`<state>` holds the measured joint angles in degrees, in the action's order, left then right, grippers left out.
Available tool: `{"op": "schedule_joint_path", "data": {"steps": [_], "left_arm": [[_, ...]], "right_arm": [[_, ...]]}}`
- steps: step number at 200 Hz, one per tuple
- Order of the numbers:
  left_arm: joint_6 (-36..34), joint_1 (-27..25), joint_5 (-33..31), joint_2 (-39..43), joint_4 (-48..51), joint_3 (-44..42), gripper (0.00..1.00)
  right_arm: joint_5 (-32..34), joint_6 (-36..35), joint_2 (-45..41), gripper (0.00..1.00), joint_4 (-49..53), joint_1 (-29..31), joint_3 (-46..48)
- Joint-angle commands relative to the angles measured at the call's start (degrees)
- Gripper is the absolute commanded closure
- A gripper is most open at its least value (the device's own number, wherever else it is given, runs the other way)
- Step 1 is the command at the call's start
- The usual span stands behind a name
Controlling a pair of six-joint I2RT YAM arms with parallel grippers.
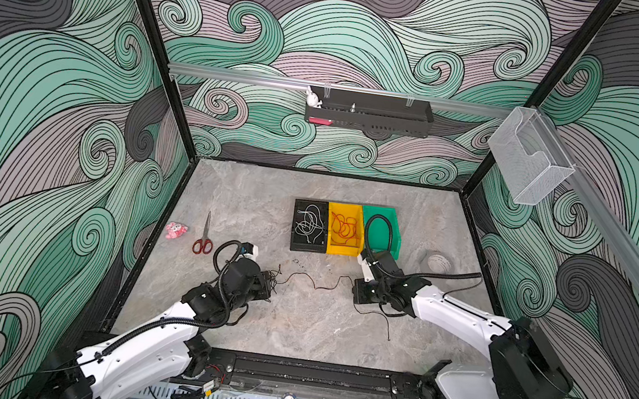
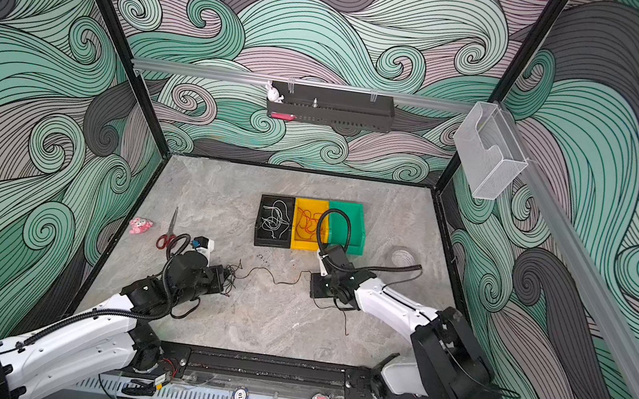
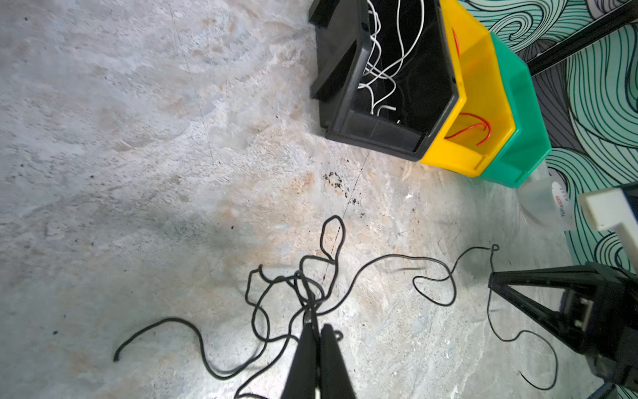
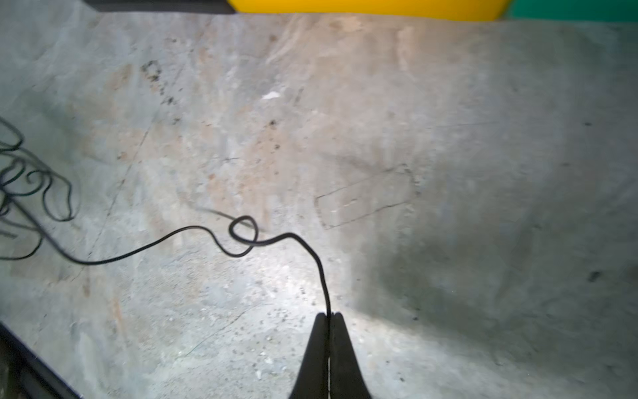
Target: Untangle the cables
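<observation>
**Across the middle of the desk (image 1: 292,331), one black cable (image 1: 315,286) is pinched in two places**

Left of centre in both top views, the left gripper (image 3: 316,324) has its jaws pressed together on a knotted bunch of the black cable. Its wrist view shows loops fanning out from the fingertips, with one loose end lying toward the lower left of that frame.

Right of centre, the right gripper (image 4: 329,315) is clamped on the same cable. In its wrist view the strand runs into the seam between the jaws, with a small loop just beyond. Between the two grippers the cable runs in shallow waves, and a free tail trails from the right gripper toward the lower right of the top views.

Above them, three bins stand side by side, touching: a black bin (image 1: 305,247) holding white cables (image 1: 310,224), a yellow bin (image 1: 338,249) holding red cables (image 1: 344,229), and a green bin (image 1: 395,240) partly behind the right arm's hose. Scissors (image 1: 203,240) lie at the left, well apart.
</observation>
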<state>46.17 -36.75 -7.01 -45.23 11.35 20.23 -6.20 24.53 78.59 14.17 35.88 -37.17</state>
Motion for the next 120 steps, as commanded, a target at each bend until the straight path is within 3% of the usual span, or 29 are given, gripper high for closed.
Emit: {"op": "schedule_joint_path", "data": {"steps": [1,32,70,85,97,120], "left_arm": [[1.02,0.37,-2.18,1.01,2.64,-0.11,1.00],[1.40,0.45,-1.96,0.54,1.99,-0.48,1.00],[0.88,0.41,1.56,-1.16,-2.05,-0.16,1.00],[-0.12,0.41,4.04,-2.04,-3.45,0.44,1.00],[-1.03,0.40,5.70,-3.03,-3.07,1.49,1.00],[-2.46,0.37,7.74,-4.88,-1.67,3.40,1.00]], "right_arm": [[4.32,3.61,-2.51,1.00,2.18,-3.46,2.07],[4.95,4.84,-5.31,1.00,2.09,-6.42,4.03],[-2.07,1.28,-3.79,1.00,1.61,-5.35,2.56],[-3.87,-0.51,-3.62,0.93,1.59,-3.48,1.92],[-3.99,-1.70,-3.77,0.80,2.06,-1.69,1.19],[-1.73,-2.89,-4.53,0.69,4.15,1.74,-1.08]]}}
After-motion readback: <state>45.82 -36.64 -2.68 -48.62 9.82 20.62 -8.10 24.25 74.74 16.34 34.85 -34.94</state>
